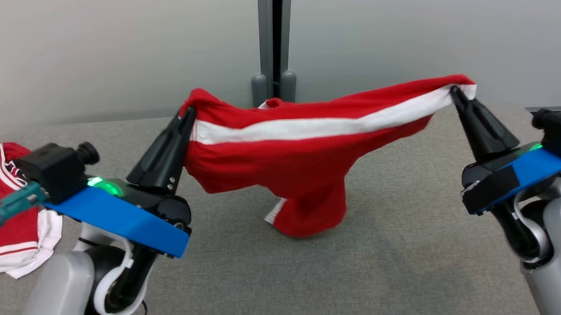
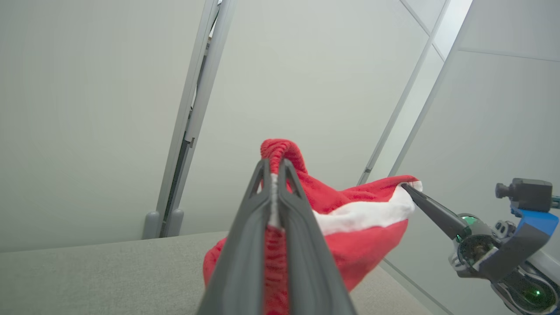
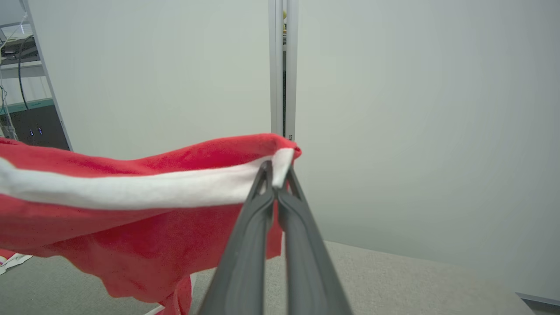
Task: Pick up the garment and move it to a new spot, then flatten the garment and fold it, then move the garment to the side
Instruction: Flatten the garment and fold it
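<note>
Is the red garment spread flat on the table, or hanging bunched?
Hanging, not flat: the red garment is stretched between the left gripper and right gripper, middle sagging toward the table.

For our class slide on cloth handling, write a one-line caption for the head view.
Left gripper and right gripper hold the red garment stretched over the grey surface.

Red garment (image 1: 303, 172) with white stripe; grey table (image 1: 397, 273).
</note>
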Robot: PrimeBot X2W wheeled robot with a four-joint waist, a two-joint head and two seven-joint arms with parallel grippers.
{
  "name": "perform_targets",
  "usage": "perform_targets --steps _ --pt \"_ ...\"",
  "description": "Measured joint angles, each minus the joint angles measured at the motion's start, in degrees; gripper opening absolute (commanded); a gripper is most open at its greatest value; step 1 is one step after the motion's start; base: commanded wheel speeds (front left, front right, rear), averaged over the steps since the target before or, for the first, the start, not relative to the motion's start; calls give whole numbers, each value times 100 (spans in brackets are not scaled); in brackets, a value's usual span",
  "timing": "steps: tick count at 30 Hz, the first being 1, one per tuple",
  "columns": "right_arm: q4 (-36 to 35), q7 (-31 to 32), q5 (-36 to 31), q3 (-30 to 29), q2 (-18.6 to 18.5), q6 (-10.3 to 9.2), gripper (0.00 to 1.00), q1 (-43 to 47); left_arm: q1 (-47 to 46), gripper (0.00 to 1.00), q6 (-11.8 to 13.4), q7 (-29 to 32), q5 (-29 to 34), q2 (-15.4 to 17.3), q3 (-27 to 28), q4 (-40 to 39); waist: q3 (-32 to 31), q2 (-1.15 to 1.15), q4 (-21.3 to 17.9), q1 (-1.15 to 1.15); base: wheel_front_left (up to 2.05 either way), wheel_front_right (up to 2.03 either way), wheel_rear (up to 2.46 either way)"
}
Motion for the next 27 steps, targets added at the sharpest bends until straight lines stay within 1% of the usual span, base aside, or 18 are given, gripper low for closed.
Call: perform_targets --steps 3,8,11,14,17,18,20,22,24,27 --pt "-920 374 -65 -427 8 0 0 251 -100 0 136 327 -283 121 245 -592 -71 0 -65 0 0 0 0" --pt "-2193 990 -233 -947 221 0 0 555 -427 0 394 862 -786 241 550 -1385 -59 0 -106 0 0 0 0" --pt "-2736 1289 -276 -1135 381 0 0 624 -677 0 542 1132 -964 328 676 -1653 27 0 -118 0 0 0 0" --pt "-3025 1485 -310 -1262 526 0 0 620 -942 0 648 1333 -1066 355 698 -1741 168 0 -128 0 0 0 0" --pt "-2992 1629 -413 -1344 639 0 0 534 -1224 0 750 1508 -1117 363 680 -1541 381 0 -138 0 0 0 0" --pt "-2899 1664 -413 -1346 712 0 0 458 -1357 0 764 1558 -1093 383 668 -1392 477 0 -149 0 0 0 0" --pt "-2617 1673 -544 -1329 726 0 0 217 -1664 0 758 1607 -958 450 637 -1040 688 0 -172 0 0 0 0" --pt "-2212 1597 -620 -1307 765 0 0 -182 -2063 0 740 1628 -817 500 575 -609 920 0 -187 1 0 0 0" --pt "-1711 1463 -750 -1290 850 0 0 -686 -2586 0 705 1591 -645 474 487 -152 1153 0 -196 1 0 0 0" --pt "-958 1154 -1018 -1351 1000 0 0 -1553 -3522 0 684 1328 -337 367 460 545 1497 0 -197 2 0 0 0"
